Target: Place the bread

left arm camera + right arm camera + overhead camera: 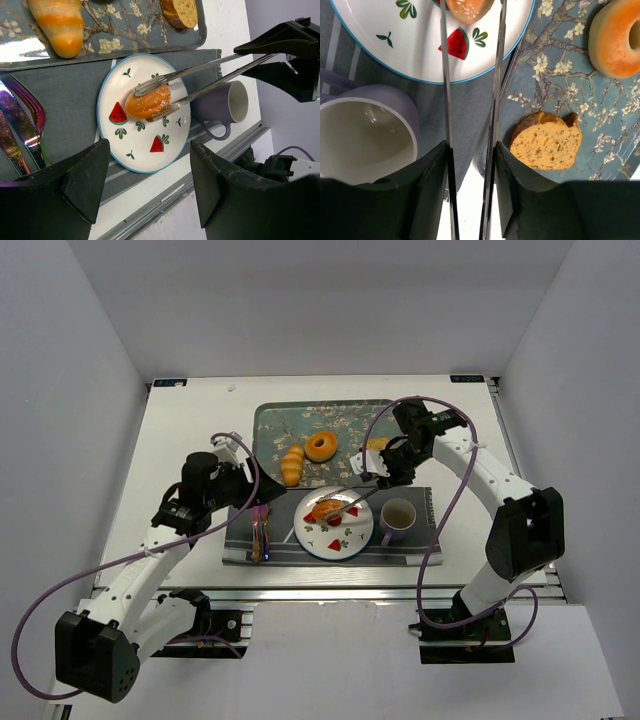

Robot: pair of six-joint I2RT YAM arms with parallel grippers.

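The bread, a sesame bun, lies on the white watermelon-print plate. Metal tongs reach in from the right, with their tips on either side of the bun and touching it. My right gripper is shut on the tongs' two arms near their back end. My left gripper hangs open to the left of the plate with nothing between its fingers.
A floral tray behind the plate holds a long roll, a doughnut and a bread slice. A purple mug stands right of the plate. Iridescent cutlery lies on the grey placemat.
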